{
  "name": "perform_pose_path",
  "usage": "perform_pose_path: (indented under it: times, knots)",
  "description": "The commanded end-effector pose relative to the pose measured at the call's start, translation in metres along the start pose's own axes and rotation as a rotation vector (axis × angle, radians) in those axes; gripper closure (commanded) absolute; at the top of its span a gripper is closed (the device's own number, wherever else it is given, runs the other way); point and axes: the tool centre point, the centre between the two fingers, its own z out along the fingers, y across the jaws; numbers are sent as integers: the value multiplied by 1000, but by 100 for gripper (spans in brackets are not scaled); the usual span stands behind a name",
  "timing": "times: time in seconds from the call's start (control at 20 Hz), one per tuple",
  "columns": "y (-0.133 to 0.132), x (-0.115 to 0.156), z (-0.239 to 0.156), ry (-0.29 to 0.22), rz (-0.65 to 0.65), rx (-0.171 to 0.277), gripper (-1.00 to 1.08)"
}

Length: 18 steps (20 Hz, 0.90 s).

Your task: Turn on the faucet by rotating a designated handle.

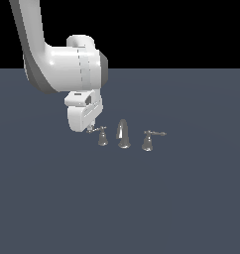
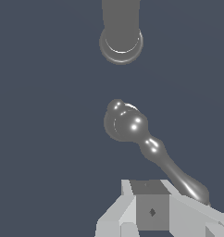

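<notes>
Handle (image 2: 132, 126) just ahead of gripper (image 1: 90, 129), lever end beside one fingertip (image 2: 151, 210). Spout (image 1: 123, 134) farther beyond. Cannot tell finger spread.

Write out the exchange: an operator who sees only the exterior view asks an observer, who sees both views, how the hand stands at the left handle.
Operator: The hand covers the lever's end in my view. Where does the lever point?
Observer: In the wrist view the handle has its lever slanting from the bell base straight toward the hand.
Operator: Is its tip in the middle of the hand?
Observer: No, the tip ends off to one side, against one finger's edge. I cannot tell whether they touch.
</notes>
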Motion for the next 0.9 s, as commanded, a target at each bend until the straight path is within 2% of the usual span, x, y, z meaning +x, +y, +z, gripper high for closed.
perform_pose_path:
  times: [0.0,0.2,0.25,0.85]
  knots:
    - [17,-1,0,6,-9,-16,108]
    - [27,1,-1,6,-11,-17,108]
    - [12,7,0,1,-7,-1,108]
    - [44,37,-1,5,-11,-15,108]
